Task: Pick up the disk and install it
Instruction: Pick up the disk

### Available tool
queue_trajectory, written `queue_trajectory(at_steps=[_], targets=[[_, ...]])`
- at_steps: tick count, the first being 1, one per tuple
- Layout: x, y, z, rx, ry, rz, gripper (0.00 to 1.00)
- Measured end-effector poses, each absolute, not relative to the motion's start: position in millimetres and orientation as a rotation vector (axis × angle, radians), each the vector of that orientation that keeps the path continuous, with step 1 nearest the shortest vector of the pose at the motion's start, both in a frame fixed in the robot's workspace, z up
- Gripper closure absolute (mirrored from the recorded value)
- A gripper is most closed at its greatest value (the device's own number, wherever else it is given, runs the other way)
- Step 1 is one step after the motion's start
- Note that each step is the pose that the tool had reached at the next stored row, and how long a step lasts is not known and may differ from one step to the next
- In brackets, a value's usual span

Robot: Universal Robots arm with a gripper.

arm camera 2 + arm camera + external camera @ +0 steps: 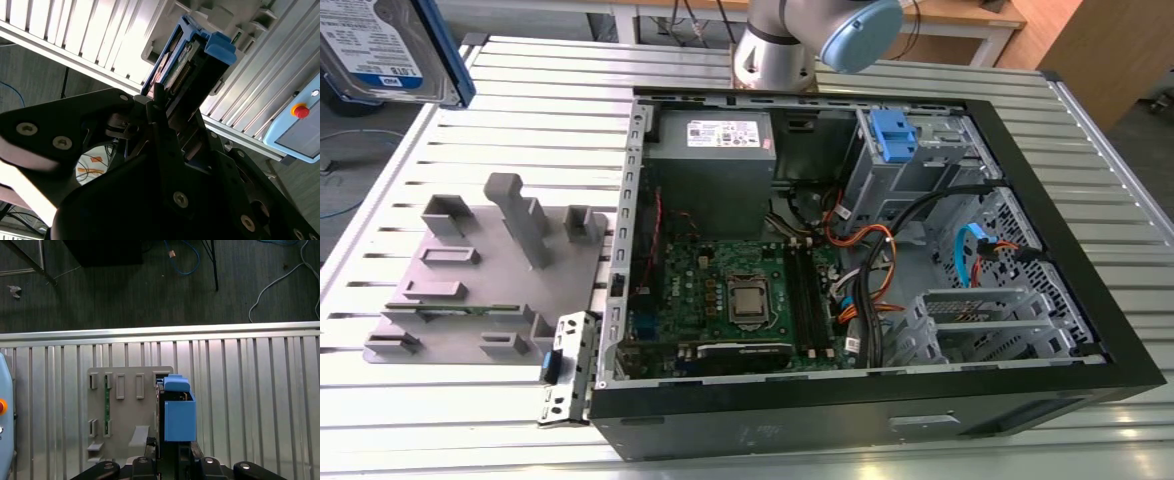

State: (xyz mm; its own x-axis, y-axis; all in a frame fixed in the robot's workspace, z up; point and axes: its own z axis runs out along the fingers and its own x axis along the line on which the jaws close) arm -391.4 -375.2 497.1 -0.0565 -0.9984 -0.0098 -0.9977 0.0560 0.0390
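Observation:
The disk (pixel 380 45), silver with a white-and-blue label and a blue carrier frame, hangs high at the exterior view's left, above the table's far corner. In both wrist views my gripper (pixel 170 102) is shut on it: the black fingers (pixel 161 120) clamp its lower end while its blue frame end (pixel 217 47) points away from the wrist. The first wrist view shows the disk (pixel 179 412) edge-on, rising from my gripper (pixel 170 452) over the grey fixture plate (pixel 125 410).
An open computer case (pixel 1067 330) lies on the slatted metal table (pixel 560 110), with a drive bay and blue latch (pixel 890 135) at its far side. The grey fixture plate (pixel 480 270) sits beside the case. A pendant with a red button (pixel 300 111) rests nearby. Cables lie on the floor (pixel 280 275).

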Motion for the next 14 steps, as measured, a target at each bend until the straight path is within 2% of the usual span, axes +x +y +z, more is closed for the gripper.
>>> queue_trajectory(at_steps=[14], targets=[[-391.4, -375.2, 500.1, 2.144, -2.268, -0.055, 0.65]])
